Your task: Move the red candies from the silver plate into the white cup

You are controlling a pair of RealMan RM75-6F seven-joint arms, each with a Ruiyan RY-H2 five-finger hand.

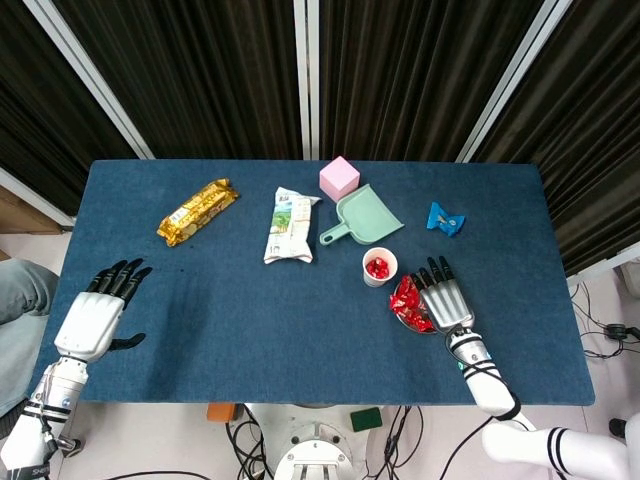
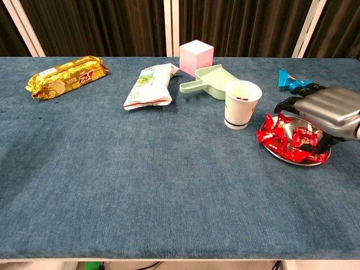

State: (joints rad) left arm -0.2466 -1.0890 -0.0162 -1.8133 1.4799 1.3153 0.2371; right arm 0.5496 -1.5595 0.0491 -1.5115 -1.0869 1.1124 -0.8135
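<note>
The silver plate (image 2: 288,159) lies right of the white cup (image 2: 242,105), with several red candies (image 2: 276,134) heaped on it. More red candies show inside the cup (image 1: 378,267). My right hand (image 2: 325,112) hovers low over the plate's right half, fingers spread and pointing away from me, thumb down beside the candies; nothing is between its fingers. From the head view the right hand (image 1: 444,303) covers most of the plate, and candies (image 1: 406,299) show at its left. My left hand (image 1: 96,318) hovers open over the table's near left, far from the plate.
A green dustpan (image 1: 364,217) and a pink cube (image 1: 339,178) stand behind the cup. A white snack bag (image 1: 290,225) and a gold snack bar (image 1: 197,211) lie further left. A blue wrapped sweet (image 1: 445,218) lies behind the plate.
</note>
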